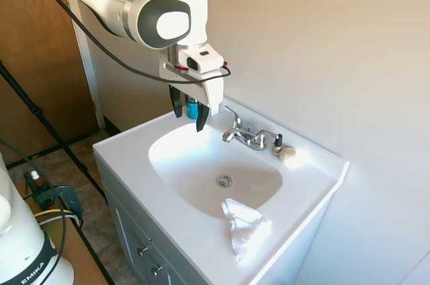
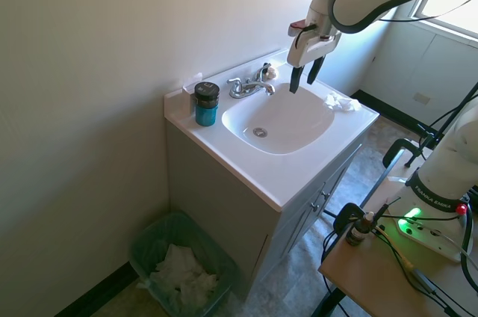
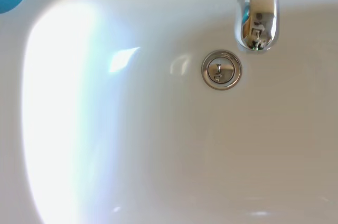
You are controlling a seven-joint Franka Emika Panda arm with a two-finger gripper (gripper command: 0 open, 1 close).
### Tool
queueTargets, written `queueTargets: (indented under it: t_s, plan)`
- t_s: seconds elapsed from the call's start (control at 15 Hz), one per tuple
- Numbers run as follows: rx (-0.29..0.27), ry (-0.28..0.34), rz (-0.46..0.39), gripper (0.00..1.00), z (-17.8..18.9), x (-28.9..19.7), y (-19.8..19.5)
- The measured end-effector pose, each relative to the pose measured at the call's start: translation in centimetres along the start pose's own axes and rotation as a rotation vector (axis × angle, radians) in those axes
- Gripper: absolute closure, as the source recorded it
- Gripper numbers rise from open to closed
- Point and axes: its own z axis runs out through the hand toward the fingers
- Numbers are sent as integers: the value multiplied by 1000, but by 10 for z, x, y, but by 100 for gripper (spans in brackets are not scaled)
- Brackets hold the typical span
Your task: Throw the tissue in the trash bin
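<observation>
Nothing grabbed yet: gripper [image 1: 190, 115] hangs open and empty above the sink [image 1: 201, 164], tissue [image 1: 243, 224] untouched on the rim, trash bin [image 2: 149, 238] waiting.

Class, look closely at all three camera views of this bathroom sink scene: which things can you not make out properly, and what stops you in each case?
- Blue jar: first exterior view, mostly hidden behind the gripper; wrist view cuts it at the corner.
- Trash bin: only in the second exterior view, in shadow; its white contents are indistinct.
- Tissue: absent from the wrist view.
- Small lump beside the faucet: too small to identify.
</observation>
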Motion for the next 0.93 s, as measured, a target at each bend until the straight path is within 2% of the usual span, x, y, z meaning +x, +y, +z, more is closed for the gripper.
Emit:
queueTargets:
  t_s: [0.33, 0.67, 0.93]
  plan:
    - [-1, -6, 2, 0, -1, 5, 3]
    - [18, -3, 108, 0, -7, 43, 29]
    - [-1, 0, 212, 0, 17, 84, 62]
